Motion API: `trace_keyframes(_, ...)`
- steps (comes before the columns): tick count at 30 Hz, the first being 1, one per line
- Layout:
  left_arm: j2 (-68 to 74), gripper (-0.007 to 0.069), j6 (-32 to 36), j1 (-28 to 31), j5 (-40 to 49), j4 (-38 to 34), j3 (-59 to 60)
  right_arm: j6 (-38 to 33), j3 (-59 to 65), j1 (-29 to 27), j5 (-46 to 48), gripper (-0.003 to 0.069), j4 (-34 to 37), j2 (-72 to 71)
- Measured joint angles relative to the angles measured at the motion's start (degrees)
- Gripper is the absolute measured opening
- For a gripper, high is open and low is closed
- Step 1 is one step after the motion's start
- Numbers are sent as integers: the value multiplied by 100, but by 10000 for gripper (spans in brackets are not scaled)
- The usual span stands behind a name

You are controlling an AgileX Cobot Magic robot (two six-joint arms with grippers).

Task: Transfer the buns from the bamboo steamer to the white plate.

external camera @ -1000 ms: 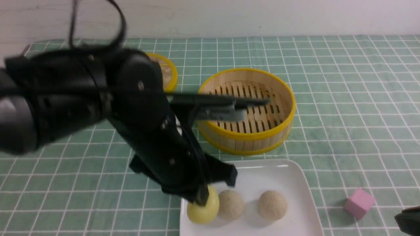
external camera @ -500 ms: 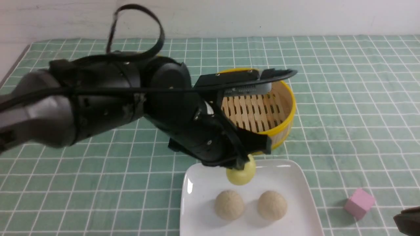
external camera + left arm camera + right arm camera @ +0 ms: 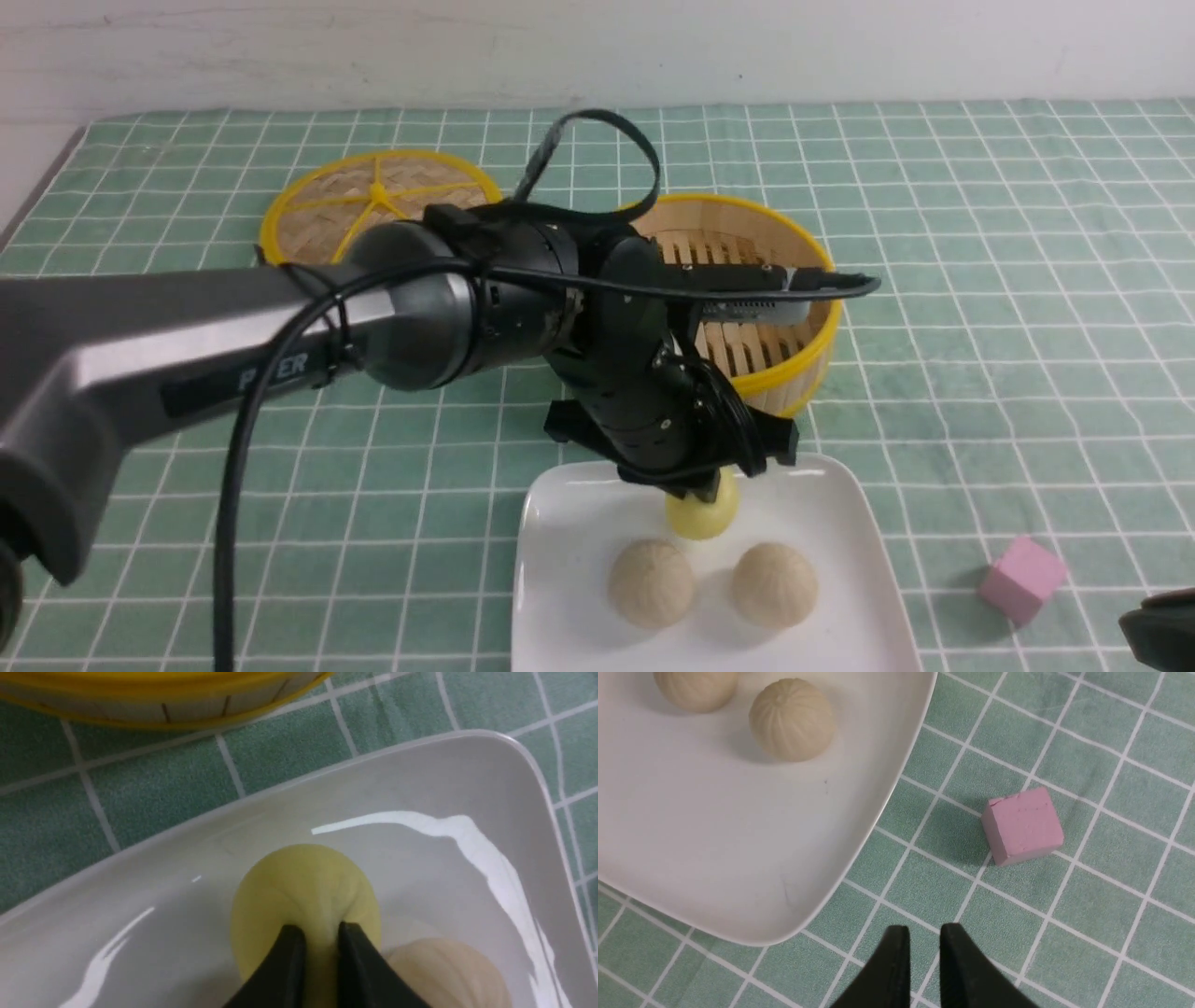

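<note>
My left gripper (image 3: 705,492) is shut on the pale yellow bun (image 3: 702,520), pinching its pleated top (image 3: 303,886) between the two black fingertips. The bun hangs at or just above the far middle of the white plate (image 3: 569,509); I cannot tell if it touches. Two beige buns (image 3: 651,583) (image 3: 773,585) lie side by side on the plate nearer me. The bamboo steamer (image 3: 814,350) stands behind the plate, partly hidden by the arm, with no bun on the slats that show. My right gripper (image 3: 922,931) is part open and empty, over the cloth beside the plate's corner (image 3: 714,835).
A small pink cube (image 3: 1020,579) lies on the green checked cloth right of the plate, close to the right gripper (image 3: 1158,630). The flat woven lid (image 3: 373,196) with yellow spokes lies at the back left. A cable runs from the left arm over the steamer.
The left gripper has carried the yellow bun from the plate's near left edge to its far middle. The arm has swung aside, uncovering the lid. The right arm is still.
</note>
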Motion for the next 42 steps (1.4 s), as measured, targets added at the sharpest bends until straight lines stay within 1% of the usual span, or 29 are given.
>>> trace_keyframes(1, 5, 141, 0, 0, -20, 0, 0, 0, 0, 0, 0, 125, 0, -15)
trace_keyframes(4, 42, 246, 0, 0, -137, -7, 0, 0, -48, 0, 79, 114, 0, -272)
trace_keyframes(6, 53, 306, 0, 0, -146, -75, -7, 0, -197, 0, 310, 78, 0, -570)
trace_keyframes(7, 53, 311, 0, 0, -146, -87, -7, 0, -216, 0, 336, 78, 0, -601)
trace_keyframes(8, 53, 345, 0, 0, -141, -128, -15, 0, -358, 0, 572, 41, 0, -896)
trace_keyframes(10, 53, 381, 0, 0, -140, -142, -15, 0, -590, 0, 839, -5, 0, -1359)
trace_keyframes(13, 53, 395, -5, 0, -140, -149, -15, 5, -731, 0, 958, -15, -68, -2006)
trace_keyframes(15, 35, 398, -5, 0, -129, -87, -15, 22, -659, 0, 730, -15, -293, -2731)
trace_keyframes(16, 34, 398, -5, 0, -129, -87, -15, 30, -615, 0, 639, -15, -293, -2837)
trace_keyframes(17, 8, 398, -5, 0, -122, -49, -15, 67, -470, 0, 336, -15, -371, -3089)
trace_keyframes(19, -68, 397, -5, 0, -118, 28, -20, 148, 54, 0, -718, -15, -466, -3570)
trace_keyframes(20, -76, 396, -5, 0, -118, 29, -20, 148, 150, 0, -804, -15, -467, -3594)
trace_keyframes(22, -122, 388, -5, 0, -112, 52, -27, 148, 646, 0, -1658, -15, -471, -3718)
trace_keyframes(24, -122, 378, -5, 0, -87, 64, -33, 152, 980, 0, -2242, -15, -471, -3722)
trace_keyframes(27, -122, 364, -5, 0, -15, 74, -33, 152, 1197, 0, -2682, -15, -471, -3722)
trace_keyframes(38, -122, 296, -5, 0, 6, 91, -33, 154, 1234, 0, -2851, -9, -473, -3722)
trace_keyframes(40, -122, 255, -5, 0, 0, 156, -33, 154, 1234, 0, -2851, -8, -473, -3722)
trace_keyframes(41, -122, 251, -5, 0, 0, 161, -33, 154, 1234, 0, -2851, -8, -473, -3722)
trace_keyframes(42, -122, 204, -5, 0, -11, 219, -33, 154, 1234, 0, -2851, -8, -473, -3722)
